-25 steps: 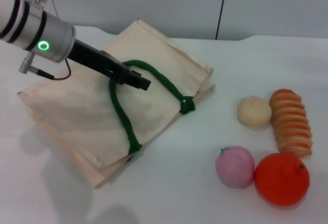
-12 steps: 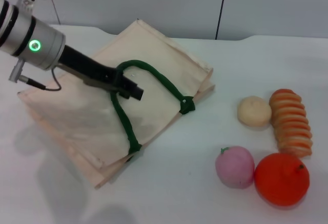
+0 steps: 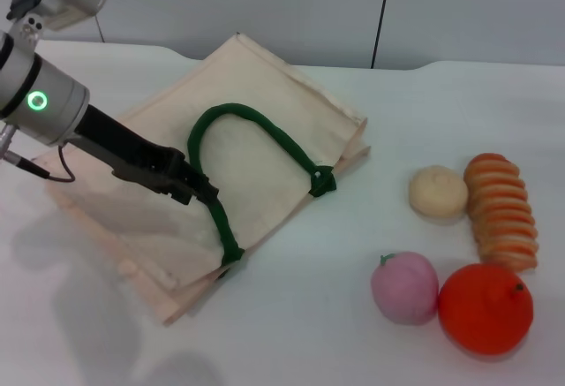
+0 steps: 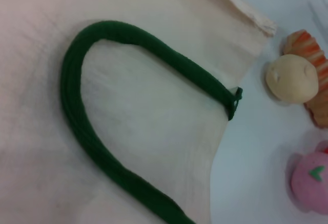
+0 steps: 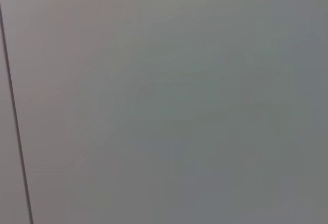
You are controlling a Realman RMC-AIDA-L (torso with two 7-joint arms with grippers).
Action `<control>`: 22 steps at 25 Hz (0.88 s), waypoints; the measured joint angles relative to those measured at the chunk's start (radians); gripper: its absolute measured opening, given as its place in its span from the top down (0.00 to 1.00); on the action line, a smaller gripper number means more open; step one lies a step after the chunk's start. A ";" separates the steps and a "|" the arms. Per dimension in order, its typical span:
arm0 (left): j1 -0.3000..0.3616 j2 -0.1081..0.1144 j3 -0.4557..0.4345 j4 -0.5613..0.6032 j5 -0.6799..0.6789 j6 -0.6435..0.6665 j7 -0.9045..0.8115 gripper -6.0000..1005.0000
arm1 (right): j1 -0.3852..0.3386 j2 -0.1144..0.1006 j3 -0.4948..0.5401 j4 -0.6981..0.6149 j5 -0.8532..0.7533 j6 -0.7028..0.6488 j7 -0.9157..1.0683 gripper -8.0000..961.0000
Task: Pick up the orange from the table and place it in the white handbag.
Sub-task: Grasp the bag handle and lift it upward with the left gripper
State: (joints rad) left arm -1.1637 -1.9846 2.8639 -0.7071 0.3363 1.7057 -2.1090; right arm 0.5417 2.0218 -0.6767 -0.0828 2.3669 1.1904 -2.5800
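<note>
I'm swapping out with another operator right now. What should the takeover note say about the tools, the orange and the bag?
Left tool: low over the white handbag, at the near side of its green handle loop; grip state unclear.
Right tool: out of view, its camera facing a blank wall.
Orange: on the table at the near right, beside the pink fruit, untouched.
Handbag lies flat.
Done: nothing placed.
Left: open the bag, pick the orange, put it inside.

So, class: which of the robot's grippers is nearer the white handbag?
Left. The left gripper is over the white handbag, beside its green handle. The right gripper is out of view.
</note>
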 joint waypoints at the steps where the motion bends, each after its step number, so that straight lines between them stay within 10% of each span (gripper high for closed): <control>1: 0.000 0.000 0.000 0.002 -0.003 -0.005 0.000 0.59 | 0.001 0.000 0.000 0.000 0.000 0.000 0.000 0.13; 9: 0.002 0.010 0.000 0.079 -0.010 -0.078 -0.011 0.37 | 0.013 0.000 0.000 0.001 -0.001 -0.001 0.001 0.13; 22: 0.013 0.038 0.000 0.153 0.021 -0.116 -0.110 0.29 | 0.013 0.000 0.000 0.000 -0.002 -0.002 0.001 0.13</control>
State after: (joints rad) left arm -1.1506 -1.9468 2.8639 -0.5539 0.3570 1.5898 -2.2189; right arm 0.5549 2.0217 -0.6764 -0.0829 2.3653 1.1888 -2.5785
